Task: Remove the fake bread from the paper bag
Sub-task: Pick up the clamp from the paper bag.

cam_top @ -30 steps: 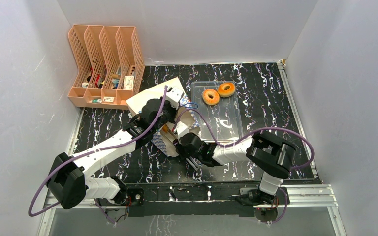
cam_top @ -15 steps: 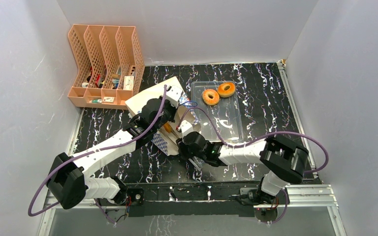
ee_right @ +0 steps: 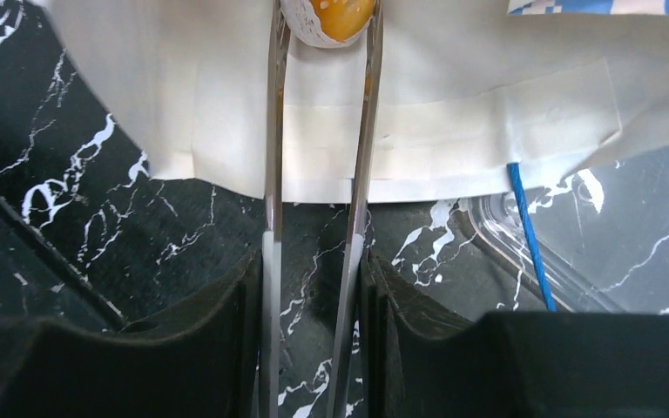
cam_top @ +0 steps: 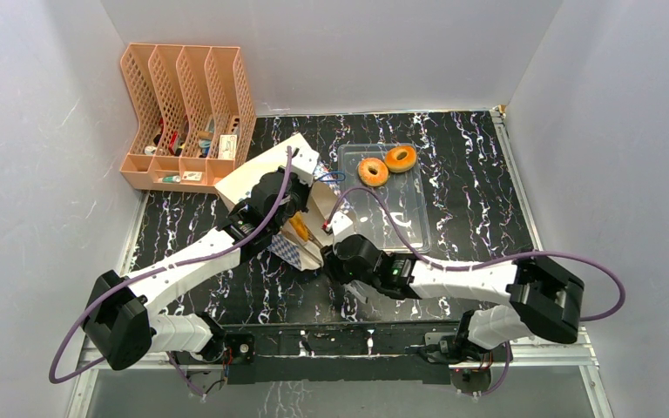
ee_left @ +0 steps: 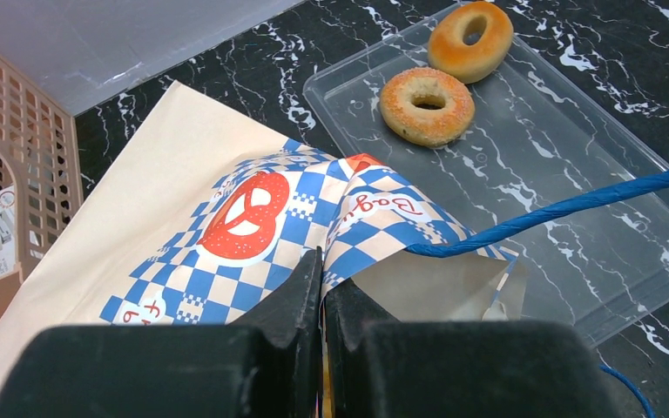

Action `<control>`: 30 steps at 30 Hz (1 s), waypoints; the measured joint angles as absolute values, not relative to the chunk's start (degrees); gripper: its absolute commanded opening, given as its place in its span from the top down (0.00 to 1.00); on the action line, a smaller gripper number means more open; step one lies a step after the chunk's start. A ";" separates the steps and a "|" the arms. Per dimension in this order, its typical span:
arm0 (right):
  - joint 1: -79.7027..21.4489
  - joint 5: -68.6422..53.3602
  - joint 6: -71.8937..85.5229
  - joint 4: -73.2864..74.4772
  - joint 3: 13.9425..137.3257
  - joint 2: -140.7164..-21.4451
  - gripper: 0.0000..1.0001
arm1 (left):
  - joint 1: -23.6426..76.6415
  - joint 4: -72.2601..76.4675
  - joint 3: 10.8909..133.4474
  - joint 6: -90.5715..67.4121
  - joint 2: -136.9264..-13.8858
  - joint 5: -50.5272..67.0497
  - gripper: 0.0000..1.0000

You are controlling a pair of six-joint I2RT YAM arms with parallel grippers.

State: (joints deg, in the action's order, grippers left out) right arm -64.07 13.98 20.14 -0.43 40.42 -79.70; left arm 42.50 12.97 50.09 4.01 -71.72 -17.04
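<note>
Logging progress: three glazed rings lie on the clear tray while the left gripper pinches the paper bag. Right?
No: two glazed rings lie on the clear tray, per the left wrist view. The left gripper does pinch the paper bag.

The paper bag (ee_left: 161,178) reads "Bagu" in red.

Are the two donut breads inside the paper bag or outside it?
Outside. The sugary ring and the glazed ring lie on the clear tray, beside the paper bag.
</note>
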 measured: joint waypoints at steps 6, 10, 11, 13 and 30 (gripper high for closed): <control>-65.52 15.79 21.65 3.84 39.70 -74.32 1.00 | 42.50 12.80 50.09 3.81 -71.72 -19.22 1.00; -66.24 17.67 23.00 7.94 38.39 -70.30 1.00 | 42.50 12.80 50.09 3.84 -71.72 -20.99 1.00; -66.41 18.17 23.31 9.08 38.20 -69.43 1.00 | 42.50 12.80 50.06 3.84 -71.72 -21.37 1.00; -66.67 19.14 23.97 10.70 37.74 -67.66 1.00 | 42.50 12.82 50.04 3.86 -71.72 -21.96 1.00; -69.04 23.29 27.97 22.50 37.63 -55.55 1.00 | 42.50 13.32 50.04 3.97 -72.31 -27.31 1.00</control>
